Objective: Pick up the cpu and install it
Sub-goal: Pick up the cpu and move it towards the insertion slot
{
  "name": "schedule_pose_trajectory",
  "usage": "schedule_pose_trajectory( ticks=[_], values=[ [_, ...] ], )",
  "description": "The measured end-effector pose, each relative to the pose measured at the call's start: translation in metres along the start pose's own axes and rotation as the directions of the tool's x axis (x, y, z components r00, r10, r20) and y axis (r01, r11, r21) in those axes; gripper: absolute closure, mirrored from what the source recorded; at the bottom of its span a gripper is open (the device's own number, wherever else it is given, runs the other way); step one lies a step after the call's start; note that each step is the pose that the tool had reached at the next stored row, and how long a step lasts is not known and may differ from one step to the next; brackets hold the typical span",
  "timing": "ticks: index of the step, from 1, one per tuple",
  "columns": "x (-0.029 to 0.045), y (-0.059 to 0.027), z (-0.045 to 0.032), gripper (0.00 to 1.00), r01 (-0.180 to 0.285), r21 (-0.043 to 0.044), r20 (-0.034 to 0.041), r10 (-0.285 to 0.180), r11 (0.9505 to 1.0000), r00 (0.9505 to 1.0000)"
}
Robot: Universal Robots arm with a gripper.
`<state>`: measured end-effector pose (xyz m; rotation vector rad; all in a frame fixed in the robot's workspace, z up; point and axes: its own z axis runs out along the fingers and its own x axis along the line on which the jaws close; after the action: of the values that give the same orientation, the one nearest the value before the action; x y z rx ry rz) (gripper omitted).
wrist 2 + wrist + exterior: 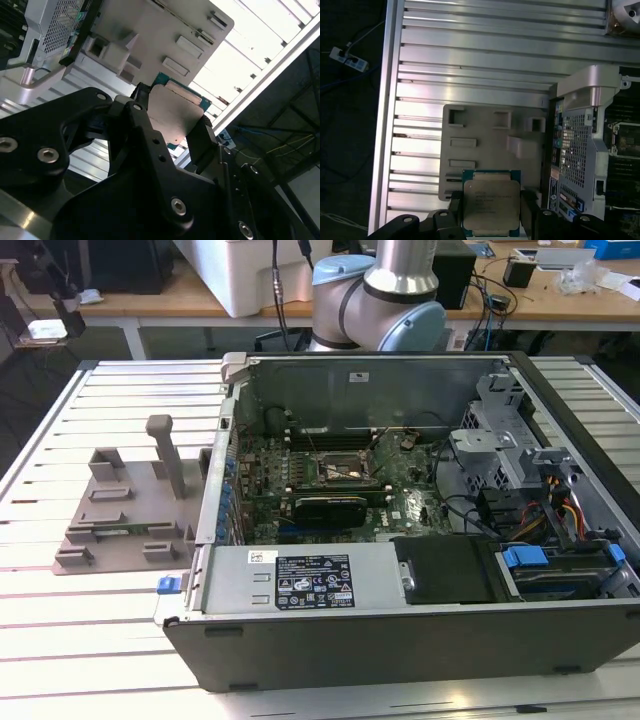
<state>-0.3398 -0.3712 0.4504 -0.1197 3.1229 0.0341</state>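
One cpu [491,202], one hand [491,214], one grey fixture plate [485,157], one open computer case [400,650], one arm [392,295]

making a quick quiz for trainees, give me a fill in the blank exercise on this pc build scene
1. The gripper is shut on the ____.
2. The grey fixture tray lies on the slatted table, on the exterior view's ____ of the computer case.
3. In the first wrist view, the metal top of the thing in the gripper is ____ in shape.
Missing words: cpu; left; square.
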Motion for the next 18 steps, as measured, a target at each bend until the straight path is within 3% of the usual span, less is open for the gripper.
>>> schedule_pose_trajectory(
  ticks=[14,18],
  values=[
    [-0.0272,-0.0022,0.0062,0.45,0.0,-0.0002,-0.002,0.0,1.0,1.0],
    [-0.0318,-0.0026,0.0076,0.45,0.0,-0.0002,-0.0022,0.0,1.0,1.0]
  ],
)
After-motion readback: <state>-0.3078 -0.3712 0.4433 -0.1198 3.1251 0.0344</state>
